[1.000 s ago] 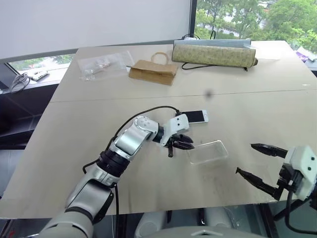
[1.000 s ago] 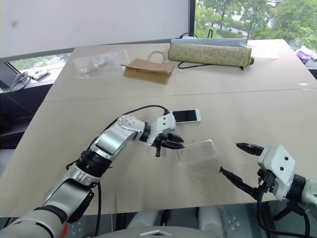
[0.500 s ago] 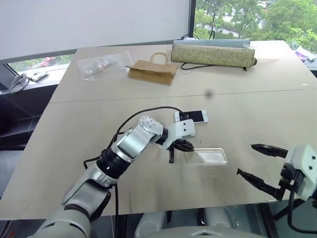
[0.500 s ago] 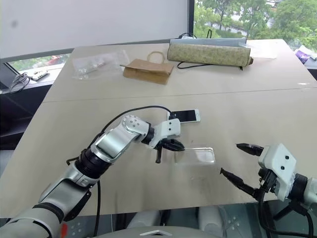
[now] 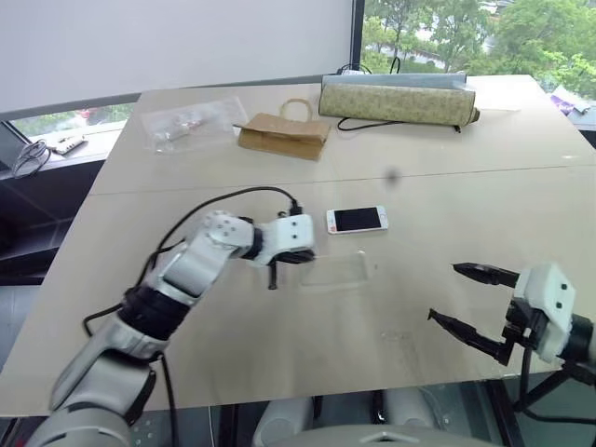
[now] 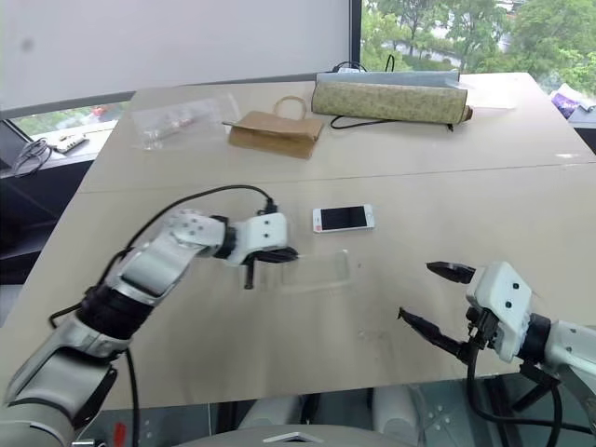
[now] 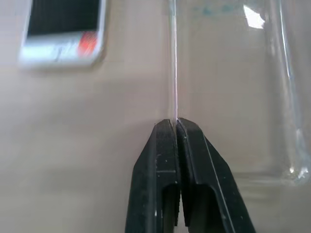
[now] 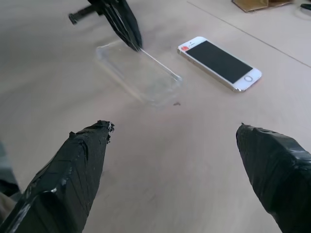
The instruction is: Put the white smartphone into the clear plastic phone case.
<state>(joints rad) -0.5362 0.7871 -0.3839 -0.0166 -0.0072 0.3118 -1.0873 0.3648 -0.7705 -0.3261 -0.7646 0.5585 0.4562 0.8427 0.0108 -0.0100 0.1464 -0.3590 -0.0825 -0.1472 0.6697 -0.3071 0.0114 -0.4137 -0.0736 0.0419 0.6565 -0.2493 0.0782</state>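
While lying flat mid-table beside white smartphone [image 5: 356, 220], clear plastic phone case [image 5: 331, 272] is looking light, thin, flexy | left gripper [image 7: 176, 125] is pinching its long rim | right gripper [image 5: 470, 298] is hovering, fingers wide | phone: slick, grasping by long edges seems best

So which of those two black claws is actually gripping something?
The left gripper: it is pinched shut on the edge of the clear plastic phone case. The right gripper hangs open and empty, nearer the table's front edge.
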